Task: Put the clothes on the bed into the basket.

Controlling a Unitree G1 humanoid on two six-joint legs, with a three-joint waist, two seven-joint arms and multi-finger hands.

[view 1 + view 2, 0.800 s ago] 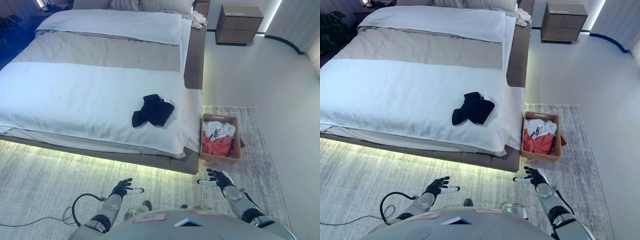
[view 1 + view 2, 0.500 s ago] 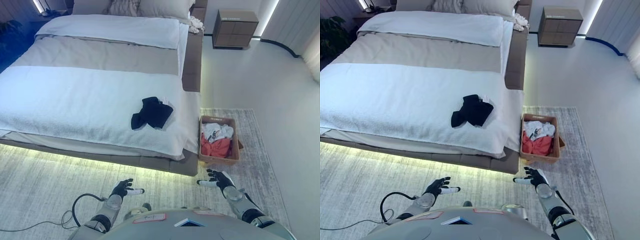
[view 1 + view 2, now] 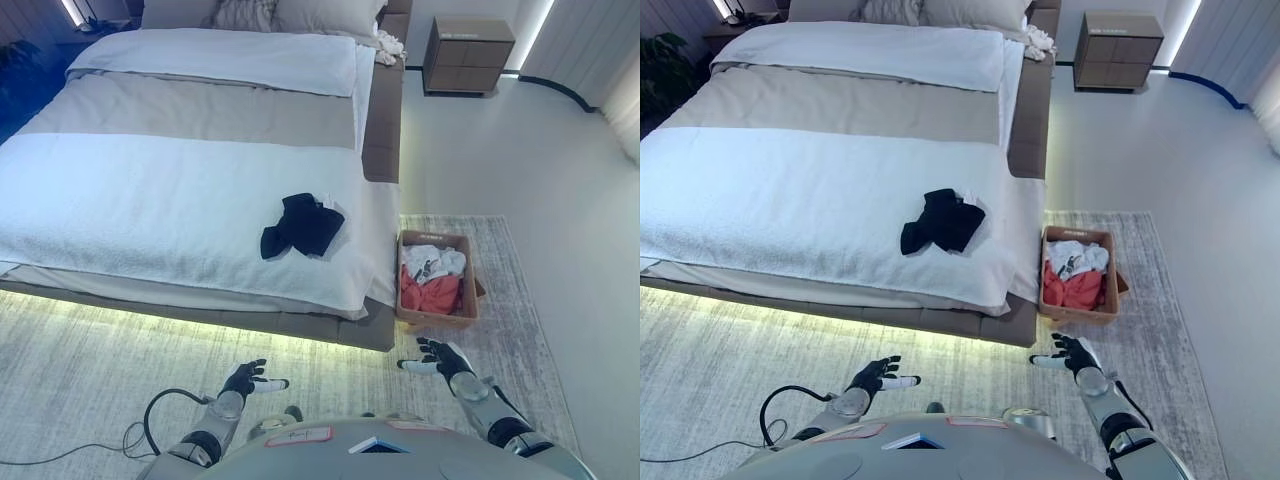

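Observation:
A black garment (image 3: 301, 224) with a bit of white cloth at its right edge lies crumpled on the white cover of the bed (image 3: 150, 190), near the bed's right side. A brown basket (image 3: 437, 280) stands on the rug beside the bed's right corner; it holds red and white clothes. My left hand (image 3: 248, 379) is open and empty, high over the rug in front of the bed. My right hand (image 3: 437, 358) is open and empty, high over the rug just in front of the basket. Both hands are well short of the garment.
A grey rug (image 3: 80, 350) covers the floor in front of the bed. A brown nightstand (image 3: 467, 52) stands at the back right. A small white cloth (image 3: 388, 43) lies at the bed's far right corner by the pillows (image 3: 280, 14). Bare floor (image 3: 560, 180) lies to the right.
The whole view has shifted a little, so the camera moved. My right hand has barely moved. The garment and the basket have not moved on their own.

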